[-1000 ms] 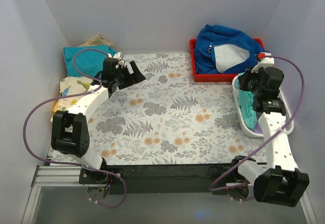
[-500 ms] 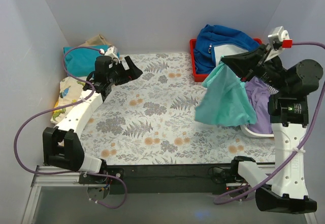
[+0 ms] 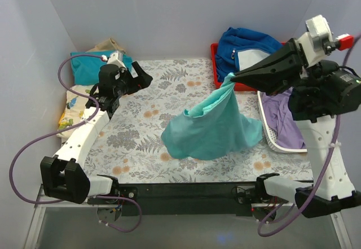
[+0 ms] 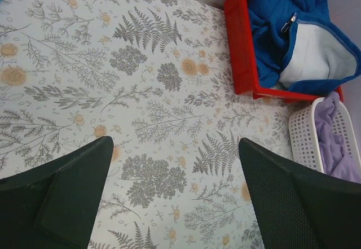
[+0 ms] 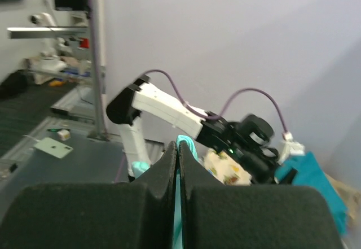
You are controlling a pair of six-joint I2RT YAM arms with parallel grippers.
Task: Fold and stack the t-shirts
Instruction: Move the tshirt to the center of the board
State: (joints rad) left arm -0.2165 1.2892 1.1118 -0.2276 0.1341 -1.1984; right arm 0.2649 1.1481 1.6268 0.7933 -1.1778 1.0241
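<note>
My right gripper (image 3: pixel 232 79) is shut on the mint-turquoise t-shirt (image 3: pixel 211 127) and holds it up by one edge, its lower part hanging above the flowered table near the middle. In the right wrist view a strip of the shirt (image 5: pixel 183 144) is pinched between the closed jaws of that gripper (image 5: pixel 178 147). My left gripper (image 3: pixel 144 78) is open and empty above the table's back left; in the left wrist view it (image 4: pixel 175 147) spans bare cloth. A darker teal folded shirt (image 3: pixel 87 65) and a cream dinosaur-print shirt (image 3: pixel 76 99) lie at the far left.
A red tray (image 3: pixel 225 82) at the back right holds the royal-blue fleece jacket (image 3: pixel 248 51). A white basket (image 3: pixel 273 142) on the right holds purple cloth (image 3: pixel 285 122). Both also show in the left wrist view, the tray (image 4: pixel 240 51) and the basket (image 4: pixel 304 139).
My right arm lifted the mint-turquoise shirt out of the white basket and swung it left over the table, where its lower part now hangs in the air. My left arm rose a little.
</note>
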